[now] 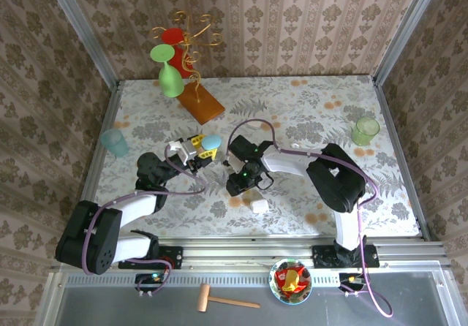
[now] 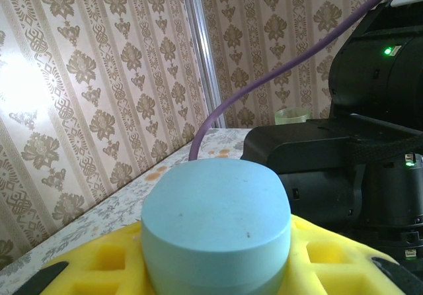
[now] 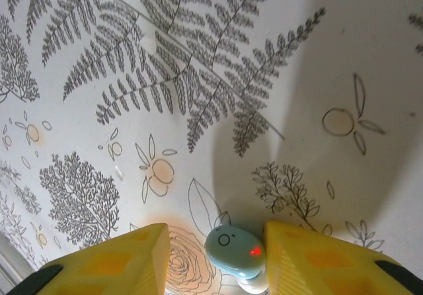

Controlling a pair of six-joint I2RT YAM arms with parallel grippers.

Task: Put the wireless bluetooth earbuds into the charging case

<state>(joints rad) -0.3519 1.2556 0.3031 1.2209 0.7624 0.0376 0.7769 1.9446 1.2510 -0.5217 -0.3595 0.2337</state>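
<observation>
Betting this is going sideways: your right gripper (image 3: 215, 235) is straddling the blue earbud (image 3: 232, 250) with jaws apart, crowding one finger (image 3: 310, 262), so it's likely squirting out as you're squeezing, while your left gripper (image 2: 215, 268) is clamping the charging case (image 2: 217, 215).

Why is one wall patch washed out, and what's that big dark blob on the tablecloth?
Left wrist view: glare whitens the wallpaper left of the case. Right wrist view: a soft shadow falls on the tablecloth above the earbud.
</observation>
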